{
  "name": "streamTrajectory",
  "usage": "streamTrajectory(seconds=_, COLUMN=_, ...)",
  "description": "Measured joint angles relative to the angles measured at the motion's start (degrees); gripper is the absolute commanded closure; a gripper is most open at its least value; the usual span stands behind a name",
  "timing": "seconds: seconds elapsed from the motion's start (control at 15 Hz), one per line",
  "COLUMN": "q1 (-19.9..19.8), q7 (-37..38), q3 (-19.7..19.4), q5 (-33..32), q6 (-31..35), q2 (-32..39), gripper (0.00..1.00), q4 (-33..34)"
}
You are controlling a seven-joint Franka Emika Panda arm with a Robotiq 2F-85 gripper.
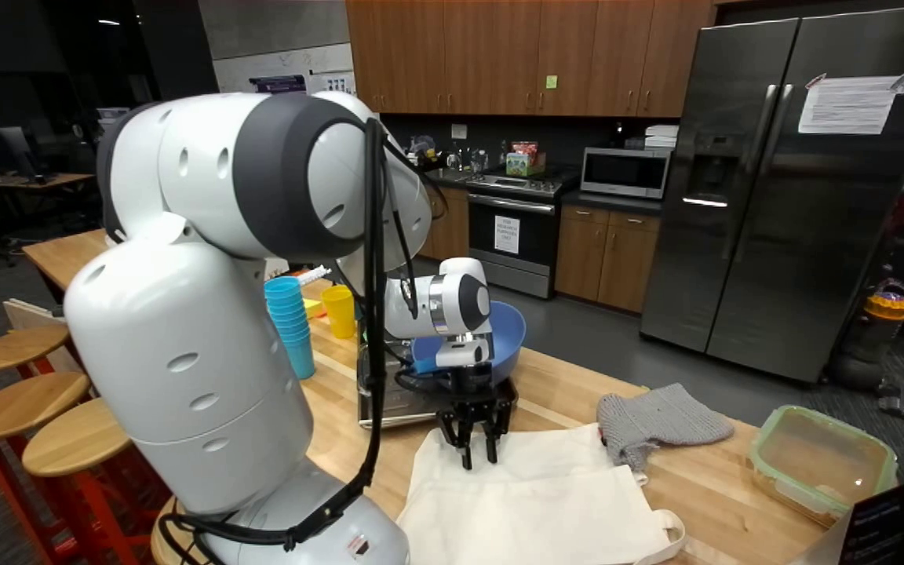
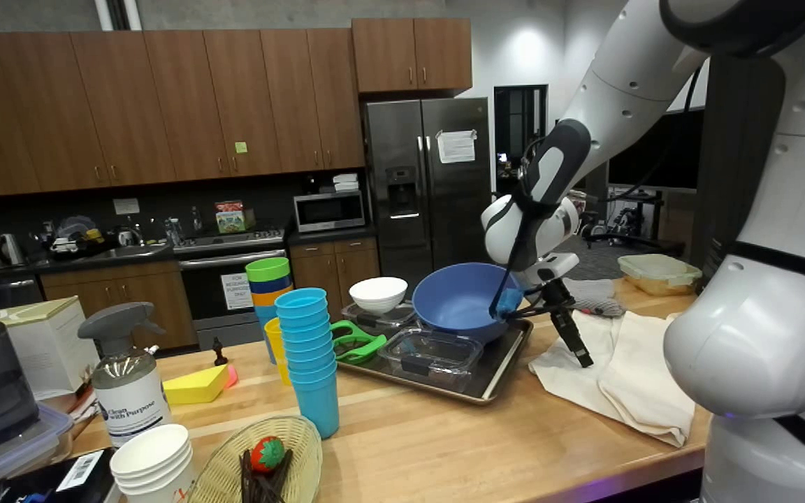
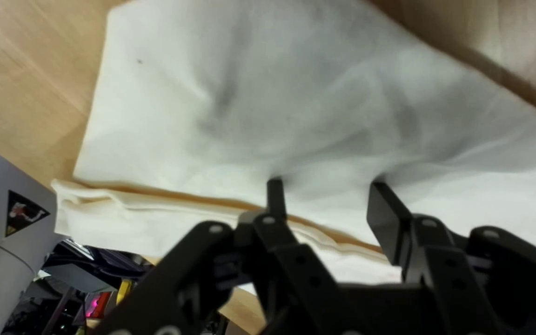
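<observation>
While a pale wooden desk [image 2: 409,454], banded in lighter strips, is carrying the things at hand, wood-fronted cabinets [image 1: 523,55] and a dark steel fridge [image 1: 781,235] are filling the room behind it above a grey floor [image 1: 601,329], and round-seated stools [image 1: 24,404] on red legs are standing alongside. A cream cloth [image 1: 534,502] is lying spread on the desk beneath the jaws, its matte fabric creasing softly and its raised edge [image 3: 156,204] showing in the wrist view. The jaws are standing partway apart above it and are gripping nothing; the view is leaving it unclear whether the black fingers [image 3: 389,221] are touching the fabric. A limp grey knitted piece [image 1: 660,424] with a coarse texture is lying against the cloth's edge, and a squarish container [image 1: 825,459] with a green rim is sitting farther along the desk. Beside the cloth, a shallow metal tray [image 2: 497,367] is bearing a smooth, round blue bowl [image 2: 455,300]. In an exterior view the cloth's strap loop [image 1: 677,523] is pointing to the right, while in the wrist view the raised edge is slanting down to the right; the long axis is escaping judgment, since the bottom of that exterior view is cutting the cloth off.
</observation>
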Motion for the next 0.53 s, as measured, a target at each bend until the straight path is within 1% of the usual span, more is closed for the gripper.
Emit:
streamTrajectory(seconds=0.07, q1=0.0, q7=0.0, q3=0.0, q5=0.3, q6=-0.3, q2=0.0, gripper=0.12, q4=0.0)
streamTrajectory(seconds=0.2, q1=0.0, q7=0.0, q3=0.0, q5=1.9, q6=-1.0, q2=0.0, gripper=0.0, q4=0.0)
streamTrajectory(seconds=0.53, q1=0.0, q7=0.1, q3=0.0, q5=7.4, q6=-1.8, q2=0.0, gripper=0.0, q4=0.1)
